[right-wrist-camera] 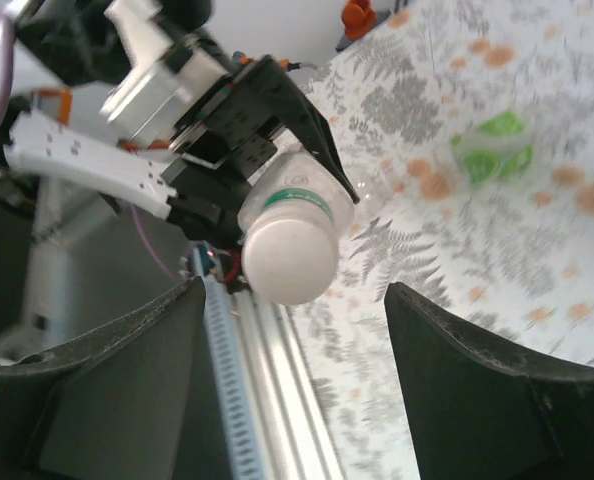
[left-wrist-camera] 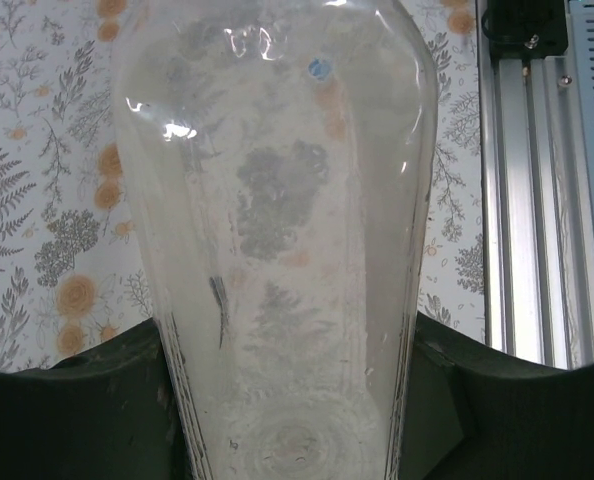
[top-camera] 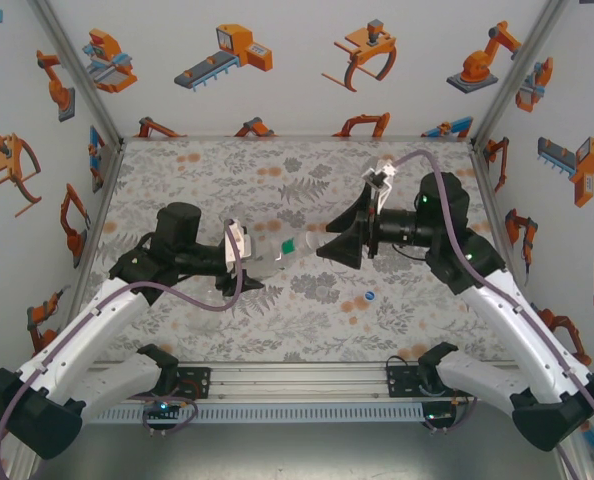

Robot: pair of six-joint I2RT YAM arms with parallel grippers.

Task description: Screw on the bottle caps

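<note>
Left to right, 2 arms at 1 bottle.

Left gripper (top-camera: 249, 264) — closed on the lower body of a clear bottle (left-wrist-camera: 277, 220), held sideways above the table (top-camera: 277, 180) with its neck toward the right arm. The fingers (left-wrist-camera: 77, 420) press both flanks near the base.

A white cap (right-wrist-camera: 289, 262) sits on the neck above a green ring (right-wrist-camera: 297, 206). Whether it is fully tightened cannot be told.

Right gripper (right-wrist-camera: 293, 300) — jaws apart, fingertips still short of the white cap, touching nothing.

A blue cap (top-camera: 369, 296) lies loose on the table, near the front and right of the bottle. A blurred green object (right-wrist-camera: 492, 150) lies farther off.

Handling, as judged: the bottle looks empty, so it is light, and its thin smooth wall would dent under a hard squeeze and slip under a soft one. The low, wide body is the sound hold, firm enough to resist twisting. The cap is small and stiff, and is best pinched across its rim, square to the neck, so the thread does not cross.
</note>
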